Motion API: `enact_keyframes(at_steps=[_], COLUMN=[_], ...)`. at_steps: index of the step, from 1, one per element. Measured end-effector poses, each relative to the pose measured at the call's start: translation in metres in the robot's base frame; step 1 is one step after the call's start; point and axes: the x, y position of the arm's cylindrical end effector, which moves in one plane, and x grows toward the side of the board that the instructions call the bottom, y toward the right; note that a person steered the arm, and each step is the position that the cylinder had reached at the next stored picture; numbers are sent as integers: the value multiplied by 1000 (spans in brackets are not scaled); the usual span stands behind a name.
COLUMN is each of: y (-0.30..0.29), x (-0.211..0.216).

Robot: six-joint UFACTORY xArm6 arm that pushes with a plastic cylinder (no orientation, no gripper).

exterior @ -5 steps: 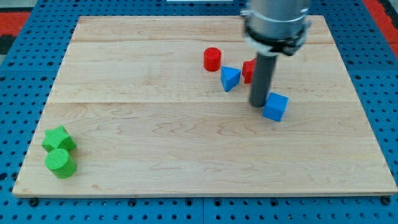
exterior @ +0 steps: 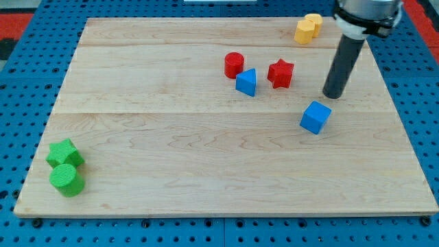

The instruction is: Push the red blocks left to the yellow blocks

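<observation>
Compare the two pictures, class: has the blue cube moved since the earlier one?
Yes. The blue cube has shifted slightly toward the view's right, judged against the board's right edge. My tip now stands above and right of it, apart.

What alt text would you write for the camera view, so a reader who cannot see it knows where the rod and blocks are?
My tip rests on a wooden board, right of the red star and above the blue cube. A red cylinder and blue triangular block sit left of the star, yellow blocks at top right, green blocks at bottom left.
</observation>
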Motion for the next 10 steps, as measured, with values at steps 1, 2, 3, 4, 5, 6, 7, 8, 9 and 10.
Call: enact_keyframes(at_steps=[1,2,3,4,5,6,7,8,9,10], y=[-15,-67,-130,-184,-195,-198,-230,-257,-256,-274], x=[-30,-41,-55,-63,-57,-42,-40,-37,-4,18])
